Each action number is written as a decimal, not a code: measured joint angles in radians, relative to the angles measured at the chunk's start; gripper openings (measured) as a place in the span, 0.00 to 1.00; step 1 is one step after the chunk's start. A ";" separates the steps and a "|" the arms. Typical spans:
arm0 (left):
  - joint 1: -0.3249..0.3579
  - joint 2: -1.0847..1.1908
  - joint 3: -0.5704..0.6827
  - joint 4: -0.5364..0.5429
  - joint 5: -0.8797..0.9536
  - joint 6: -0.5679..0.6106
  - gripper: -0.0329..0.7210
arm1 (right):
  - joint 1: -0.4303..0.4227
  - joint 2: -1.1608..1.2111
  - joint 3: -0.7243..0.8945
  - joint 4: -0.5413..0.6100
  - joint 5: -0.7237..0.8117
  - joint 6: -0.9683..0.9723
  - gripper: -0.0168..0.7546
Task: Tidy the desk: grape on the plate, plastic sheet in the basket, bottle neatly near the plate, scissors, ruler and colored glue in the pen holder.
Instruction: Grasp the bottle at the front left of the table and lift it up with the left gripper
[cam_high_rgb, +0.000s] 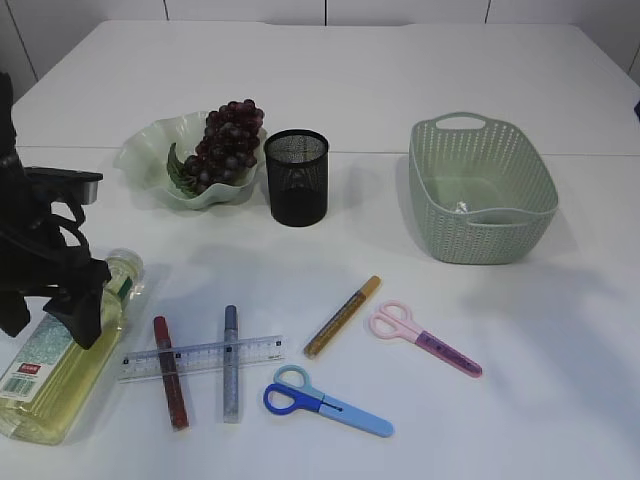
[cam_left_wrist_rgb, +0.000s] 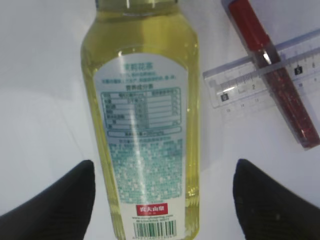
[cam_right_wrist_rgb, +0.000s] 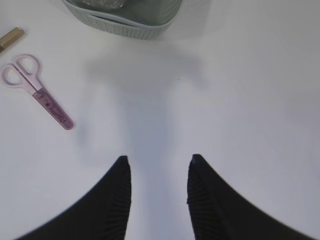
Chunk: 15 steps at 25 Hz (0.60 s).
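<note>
- The bottle (cam_high_rgb: 62, 360) of yellow liquid lies on its side at the lower left of the exterior view, cap end toward the plate (cam_high_rgb: 150, 160) and its base toward the frame's bottom edge.
- The left gripper (cam_left_wrist_rgb: 162, 200) hovers over the bottle with its fingers (cam_left_wrist_rgb: 55, 200) spread wide, one on each side of the body and clear of it; nothing is clamped.
- The right gripper (cam_right_wrist_rgb: 157, 195) hangs over bare counter (cam_right_wrist_rgb: 240, 100) below the basket (cam_right_wrist_rgb: 130, 20), fingers partly apart, holding nothing.
- The grape (cam_high_rgb: 225, 140) bunch already sits on the plate at upper left; the mesh pen holder (cam_high_rgb: 297, 175) stands just right of it, apparently empty.
- The basket holds something pale that is probably the plastic sheet; I cannot tell for certain.
- The clear ruler (cam_high_rgb: 200, 357), the red glue pen (cam_high_rgb: 170, 372), the grey glue pen (cam_high_rgb: 231, 365), the gold glue pen (cam_high_rgb: 343, 316), the blue scissors (cam_high_rgb: 325, 403) and the pink scissors (cam_high_rgb: 425, 340) all lie loose on the counter.
- The step in hand looks like taking up the bottle: centre the fingers across the label's width, lower until they straddle the widest part, then close squarely on the flat sides of the body.
- Keep the right-hand finger clear of the ruler's end and the red pen, which lie just beside the bottle.
- Lift, turn upright, and set it near the plate without nudging the grape.
</note>
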 joint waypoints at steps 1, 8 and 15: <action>0.000 0.008 0.000 0.000 -0.009 -0.005 0.88 | 0.000 0.000 0.000 0.000 0.000 -0.002 0.43; 0.000 0.026 0.000 0.000 -0.098 -0.027 0.87 | 0.000 0.000 0.000 0.000 0.000 -0.004 0.43; 0.000 0.057 0.000 0.005 -0.120 -0.032 0.87 | 0.000 0.000 0.000 0.000 0.000 -0.004 0.43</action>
